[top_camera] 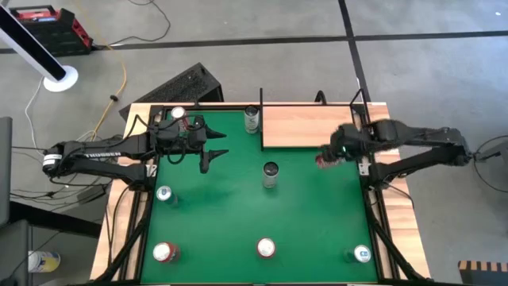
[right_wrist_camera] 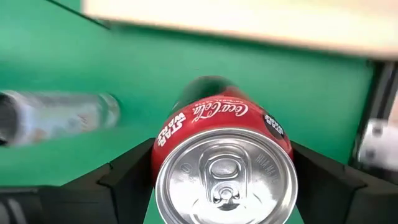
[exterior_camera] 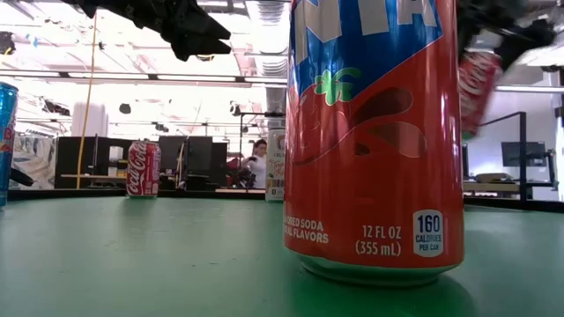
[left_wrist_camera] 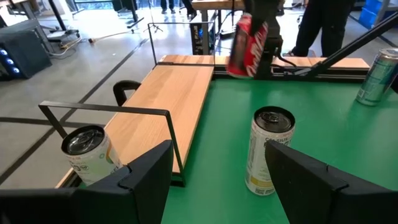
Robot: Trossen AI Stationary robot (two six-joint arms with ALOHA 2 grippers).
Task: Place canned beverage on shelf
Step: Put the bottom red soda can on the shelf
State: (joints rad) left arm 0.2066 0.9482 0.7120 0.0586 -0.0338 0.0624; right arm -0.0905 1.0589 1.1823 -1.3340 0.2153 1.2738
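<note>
The right gripper [top_camera: 329, 156] is clamped around a red Coca-Cola can [right_wrist_camera: 224, 168], its two fingers pressing the can's sides just below the rim. The can hangs above the green felt [top_camera: 238, 214], clear of the surface, at the near edge of the shelf [top_camera: 309, 127]. From the left wrist view the can [left_wrist_camera: 247, 46] leans noticeably, its top tipped away from vertical; it probably needs to be squared up before it can stand on the pale wood. Gripping from the side near the top leaves the base free, which suits a set-down on a flat panel.

The shelf's thin black rods [left_wrist_camera: 112, 111] frame its edges, so an approach over the open long side bordering the felt looks the easiest way in.

The left gripper [top_camera: 208, 153] hovers with fingers spread and empty over the felt's far left area, near a pale can [top_camera: 252, 119] standing by the shelf's corner. Held back there, it leaves the path to the shelf open.

Other cans stand apart across the felt, including a Fanta can [exterior_camera: 374, 132] close to the low camera, none blocking the carried can's route.
</note>
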